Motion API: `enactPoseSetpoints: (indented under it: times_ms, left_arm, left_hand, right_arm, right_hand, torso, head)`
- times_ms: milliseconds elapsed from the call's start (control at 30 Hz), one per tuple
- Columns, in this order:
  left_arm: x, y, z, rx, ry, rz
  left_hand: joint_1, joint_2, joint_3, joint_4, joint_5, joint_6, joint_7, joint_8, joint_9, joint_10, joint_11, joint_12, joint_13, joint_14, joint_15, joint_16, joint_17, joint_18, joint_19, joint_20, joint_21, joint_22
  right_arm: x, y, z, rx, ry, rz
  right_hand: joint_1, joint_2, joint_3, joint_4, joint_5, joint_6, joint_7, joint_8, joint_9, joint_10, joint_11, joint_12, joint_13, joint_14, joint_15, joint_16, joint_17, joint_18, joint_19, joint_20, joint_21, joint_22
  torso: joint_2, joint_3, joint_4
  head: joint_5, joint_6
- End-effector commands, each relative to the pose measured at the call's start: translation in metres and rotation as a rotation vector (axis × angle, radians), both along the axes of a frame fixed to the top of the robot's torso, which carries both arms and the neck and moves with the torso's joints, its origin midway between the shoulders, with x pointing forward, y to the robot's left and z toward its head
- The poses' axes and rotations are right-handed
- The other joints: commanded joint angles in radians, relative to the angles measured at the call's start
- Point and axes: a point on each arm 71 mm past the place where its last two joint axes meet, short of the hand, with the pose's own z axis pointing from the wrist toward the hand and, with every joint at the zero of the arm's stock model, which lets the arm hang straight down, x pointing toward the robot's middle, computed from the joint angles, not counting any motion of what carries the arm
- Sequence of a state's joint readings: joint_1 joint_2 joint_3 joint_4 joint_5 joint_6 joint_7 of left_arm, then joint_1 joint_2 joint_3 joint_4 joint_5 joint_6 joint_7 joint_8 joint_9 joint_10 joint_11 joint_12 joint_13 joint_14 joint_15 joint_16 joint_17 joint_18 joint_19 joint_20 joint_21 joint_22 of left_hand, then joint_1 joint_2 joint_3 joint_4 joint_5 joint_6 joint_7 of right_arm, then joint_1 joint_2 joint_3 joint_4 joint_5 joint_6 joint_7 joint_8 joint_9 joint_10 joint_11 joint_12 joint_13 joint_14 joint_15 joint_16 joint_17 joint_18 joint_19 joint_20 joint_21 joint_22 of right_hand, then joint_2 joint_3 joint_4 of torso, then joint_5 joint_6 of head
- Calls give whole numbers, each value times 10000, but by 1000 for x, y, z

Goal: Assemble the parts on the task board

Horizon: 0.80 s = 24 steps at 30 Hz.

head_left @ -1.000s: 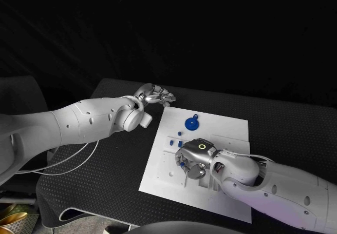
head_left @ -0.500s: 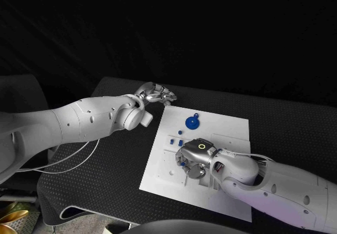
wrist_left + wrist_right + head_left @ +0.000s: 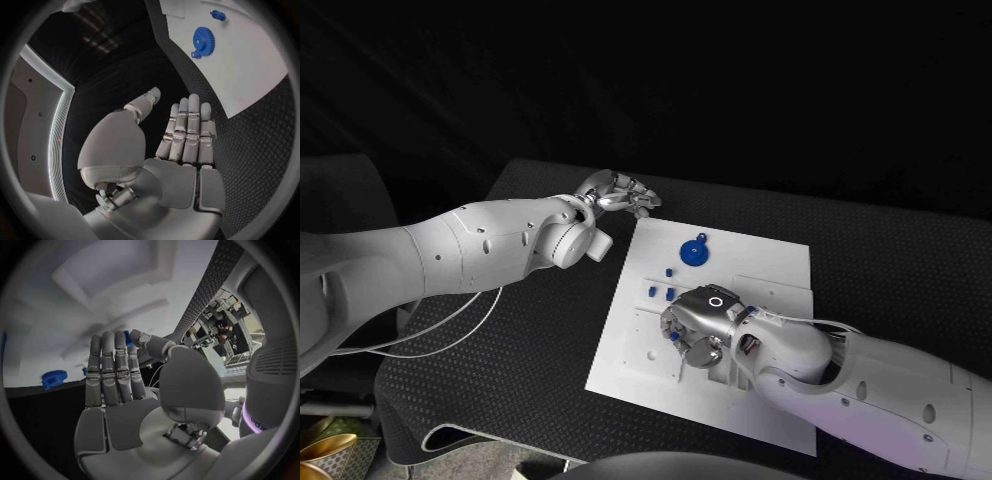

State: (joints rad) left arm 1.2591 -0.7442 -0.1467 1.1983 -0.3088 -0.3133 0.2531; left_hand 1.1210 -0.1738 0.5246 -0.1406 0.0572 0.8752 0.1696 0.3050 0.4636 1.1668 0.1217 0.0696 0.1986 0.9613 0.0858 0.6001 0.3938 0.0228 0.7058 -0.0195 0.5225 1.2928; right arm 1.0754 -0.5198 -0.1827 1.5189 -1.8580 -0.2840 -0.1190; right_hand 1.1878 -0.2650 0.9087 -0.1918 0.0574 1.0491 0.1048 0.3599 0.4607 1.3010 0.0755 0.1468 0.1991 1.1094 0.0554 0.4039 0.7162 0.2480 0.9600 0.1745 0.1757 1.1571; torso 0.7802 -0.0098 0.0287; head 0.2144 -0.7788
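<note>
The white task board [image 3: 762, 275] lies in the middle of the black table. A blue gear [image 3: 695, 251] stands near its far edge, also seen as the gear [image 3: 203, 41] and the gear [image 3: 54, 377]. Small blue parts [image 3: 661, 292] sit in the board left of centre. My right hand [image 3: 697, 332] hovers low over the board's middle, fingers curled. Its thumb presses a small blue part [image 3: 127, 338] against the side of a finger. My left hand [image 3: 620, 192] hangs over the table just off the board's far left corner, flat and holding nothing [image 3: 181, 135].
Another small blue part [image 3: 217, 15] stands on the board beyond the gear. The table's left edge [image 3: 401, 380] runs under my left arm. Black tabletop [image 3: 891, 250] stretches right of the board.
</note>
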Motion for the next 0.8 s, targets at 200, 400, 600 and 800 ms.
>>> enactPoseSetpoints:
  times_ms: [200, 400, 600, 800]
  left_arm:
    - [0, -2, 1, -109, -9, -141]
    - [0, 0, 1, -105, -20, -117]
    - [-1, 2, 1, -93, -11, -83]
    - [0, 2, 1, -102, -30, -96]
  left_hand:
    - [-11, -18, -17, 64, 4, -66, -2, -55, -10, -19, 91, 2, -22, 79, 5, -49, 21, 163, 45, 59, -50, 15]
    - [-2, -18, -14, 63, 4, -67, -1, -54, -10, -15, 89, 5, -25, 84, 4, -55, 30, 164, 47, 58, -54, 17]
    - [5, -20, -12, 62, 4, -68, -1, -53, -10, -12, 88, 8, -27, 88, 3, -61, 38, 165, 48, 58, -59, 19]
    - [13, -23, -10, 60, 5, -70, -1, -52, -10, -11, 87, 9, -30, 90, 3, -68, 46, 166, 49, 58, -64, 21]
  right_arm:
    - [3, -6, -3, 266, 147, -388]
    - [5, -10, -2, 229, 121, -490]
    - [6, -18, 4, 455, 33, -595]
    - [9, -30, 25, 1004, 12, -732]
  right_hand:
    - [-274, -287, -816, -237, 56, -816, 136, -455, -202, -572, 250, -414, -199, -493, 241, -350, -99, -10, -624, 101, -256, 202]
    - [-309, -311, -1026, -357, 70, -911, 199, -503, -242, -757, 337, -535, -251, -645, 300, -453, -114, -35, -778, 134, -314, 303]
    - [-367, -335, -1197, -467, 59, -973, 256, -533, -272, -848, 380, -592, -276, -731, 334, -503, -104, -46, -871, 152, -338, 413]
    - [-432, -344, -1322, -558, 64, -1028, 286, -553, -293, -898, 404, -620, -289, -787, 357, -525, -82, -52, -942, 163, -361, 500]
  torso:
    - [-3, 3, -11]
    - [-1, 2, -9]
    - [2, 11, -8]
    - [-4, 6, -25]
  head:
    - [10, 25]
    - [5, 38]
    - [-12, 53]
    - [-122, 173]
